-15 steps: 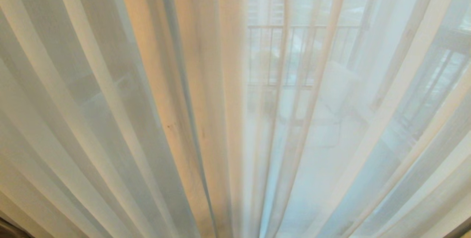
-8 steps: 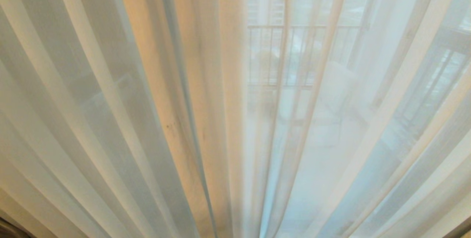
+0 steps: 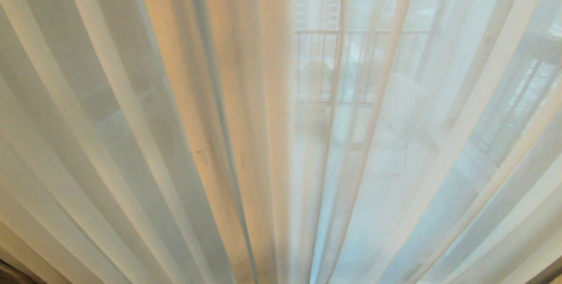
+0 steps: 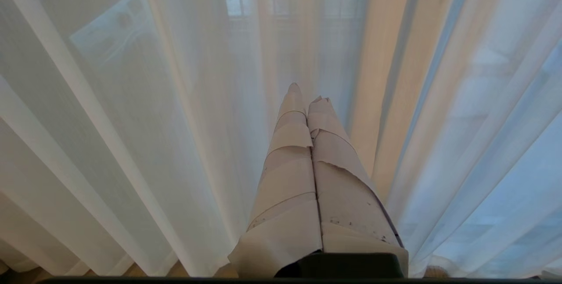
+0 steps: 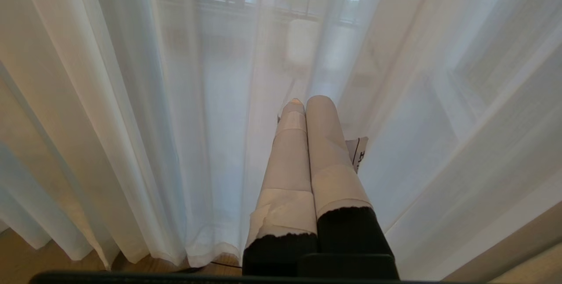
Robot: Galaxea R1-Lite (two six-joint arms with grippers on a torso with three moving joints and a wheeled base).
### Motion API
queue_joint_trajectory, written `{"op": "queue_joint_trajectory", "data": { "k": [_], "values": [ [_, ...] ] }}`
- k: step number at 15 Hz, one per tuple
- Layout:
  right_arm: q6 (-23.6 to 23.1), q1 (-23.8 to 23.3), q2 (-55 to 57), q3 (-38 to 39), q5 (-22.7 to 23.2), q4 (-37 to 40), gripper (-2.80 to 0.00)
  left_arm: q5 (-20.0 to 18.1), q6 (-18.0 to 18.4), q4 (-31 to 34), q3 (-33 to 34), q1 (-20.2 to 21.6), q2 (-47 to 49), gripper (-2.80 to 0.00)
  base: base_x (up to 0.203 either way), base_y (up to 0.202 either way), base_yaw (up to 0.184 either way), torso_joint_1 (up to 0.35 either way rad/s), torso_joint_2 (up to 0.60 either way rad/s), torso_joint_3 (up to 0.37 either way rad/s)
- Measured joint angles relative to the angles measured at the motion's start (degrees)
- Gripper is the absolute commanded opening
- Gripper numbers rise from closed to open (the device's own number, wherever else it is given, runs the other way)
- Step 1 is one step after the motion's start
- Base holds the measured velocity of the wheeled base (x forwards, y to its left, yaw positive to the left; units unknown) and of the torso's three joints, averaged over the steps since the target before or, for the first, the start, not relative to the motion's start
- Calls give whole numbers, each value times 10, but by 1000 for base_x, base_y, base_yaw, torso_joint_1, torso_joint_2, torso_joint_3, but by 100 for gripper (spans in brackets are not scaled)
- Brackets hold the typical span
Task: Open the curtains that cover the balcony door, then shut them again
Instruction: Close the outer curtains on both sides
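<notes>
Left end effector [image 4: 307,93], right end effector [image 5: 309,102] — both closed

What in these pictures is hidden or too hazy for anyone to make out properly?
- Balcony door frame: every view, veiled by the curtains.
- Pale shape on this side of the railing: head view, blurred by the sheer; could be a chair, cannot tell.
- Curtain tops and rail: cut off by every picture's upper edge.
- Whether the left pincer or right pincer touches the fabric: wrist views, unclear.
- Arms: absent from the head view.
</notes>
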Motion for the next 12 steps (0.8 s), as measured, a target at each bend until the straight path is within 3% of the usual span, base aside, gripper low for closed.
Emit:
{"op": "queue_joint_trajectory", "data": {
  "k": [12],
  "values": [
    [0, 0, 0, 0, 0, 0, -280, 0, 1, 0, 0, 0, 0, -280, 0, 0, 0, 0, 0, 0]
  ]
}}
